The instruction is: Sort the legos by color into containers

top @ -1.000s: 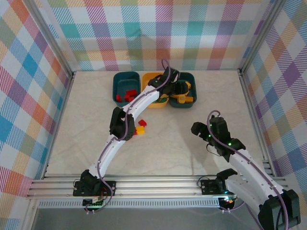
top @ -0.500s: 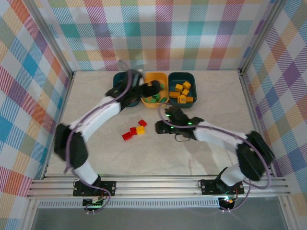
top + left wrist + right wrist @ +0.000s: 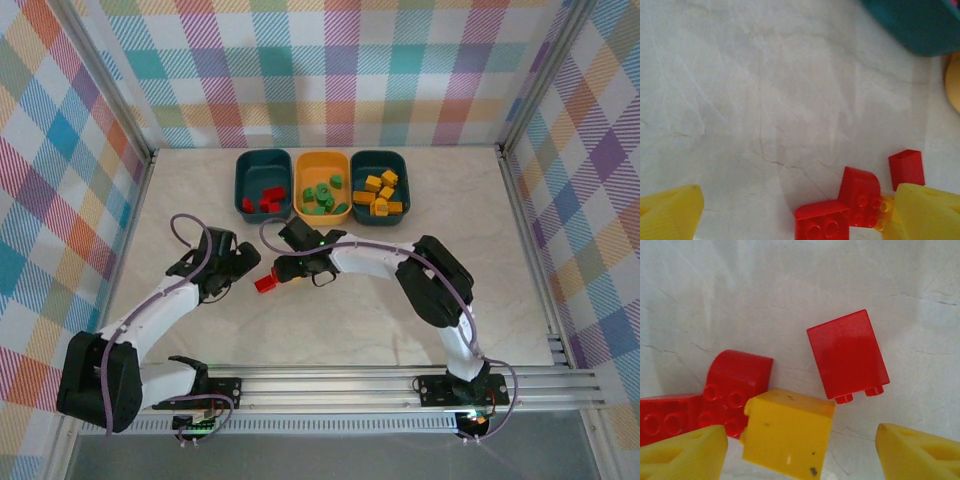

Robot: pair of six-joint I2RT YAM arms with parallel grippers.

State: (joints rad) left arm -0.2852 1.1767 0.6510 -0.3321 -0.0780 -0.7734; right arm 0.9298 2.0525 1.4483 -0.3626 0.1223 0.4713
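Observation:
Four loose legos lie mid-table. A yellow brick sits between my right gripper's open fingers, touching neither. Around it lie a rounded red brick, a flat-lying red brick and a third red brick. From above, my right gripper hovers over this cluster and one red brick shows beside it. My left gripper is open just left of the cluster, with red bricks low between its fingers. The left teal bin holds red, the yellow bin green, the right teal bin yellow.
The three bins stand in a row at the back, near the rear wall. Plaid walls and metal rails enclose the pale marble table. The left bin's corner shows ahead of my left gripper. Both arms converge on the cluster, their grippers close together.
My left arm has pulled back from the bins to the left of the loose bricks. My right arm has swung in from the right and dropped over the cluster.

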